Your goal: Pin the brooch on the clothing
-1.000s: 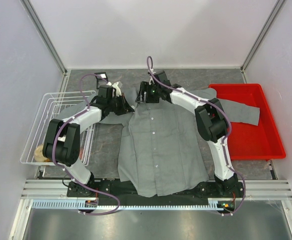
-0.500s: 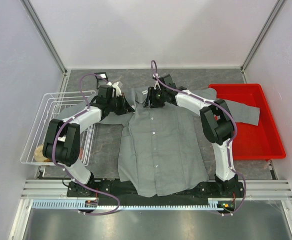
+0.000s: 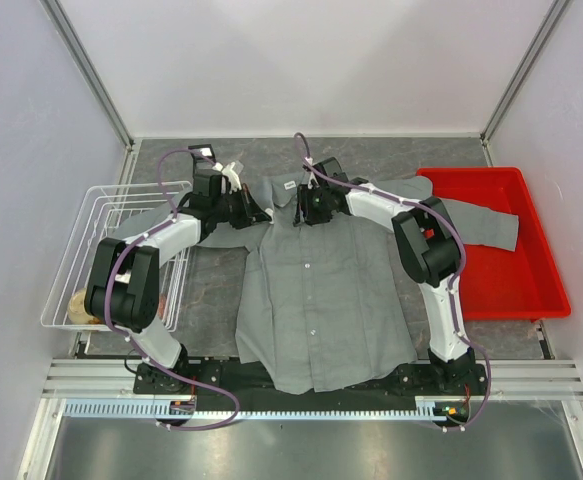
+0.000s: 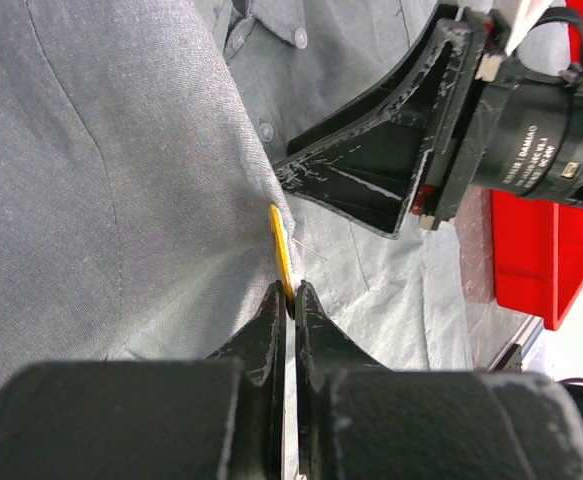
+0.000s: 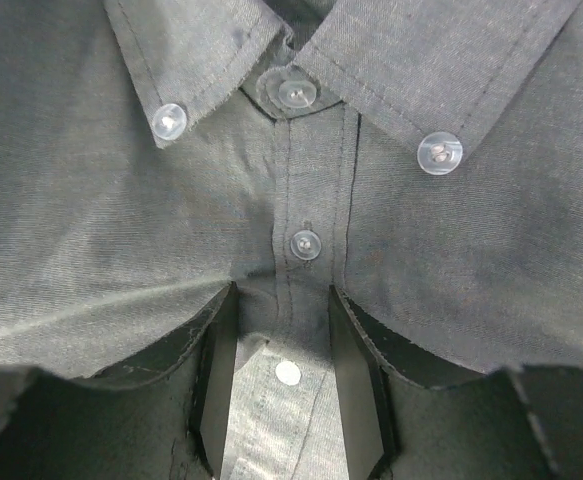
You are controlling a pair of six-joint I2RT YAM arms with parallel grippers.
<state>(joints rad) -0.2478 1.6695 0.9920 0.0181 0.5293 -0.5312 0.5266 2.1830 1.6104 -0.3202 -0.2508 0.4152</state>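
On the grey table (image 3: 211,290) we hold the shirt (image 3: 321,300) flat: our right gripper (image 5: 283,315), partly open, straddles the button strip to steady the cloth, while our left gripper (image 4: 289,298) pinches the brooch (image 4: 282,262) against a fold near the collar.

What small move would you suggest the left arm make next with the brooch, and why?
Probably ease the left gripper slightly forward, pressing the brooch into the shirt. The brooch is pinched edge-on in that gripper, touching a raised fold of cloth, while the right gripper, open, straddles the button placket below the collar, seemingly steadying the fabric.
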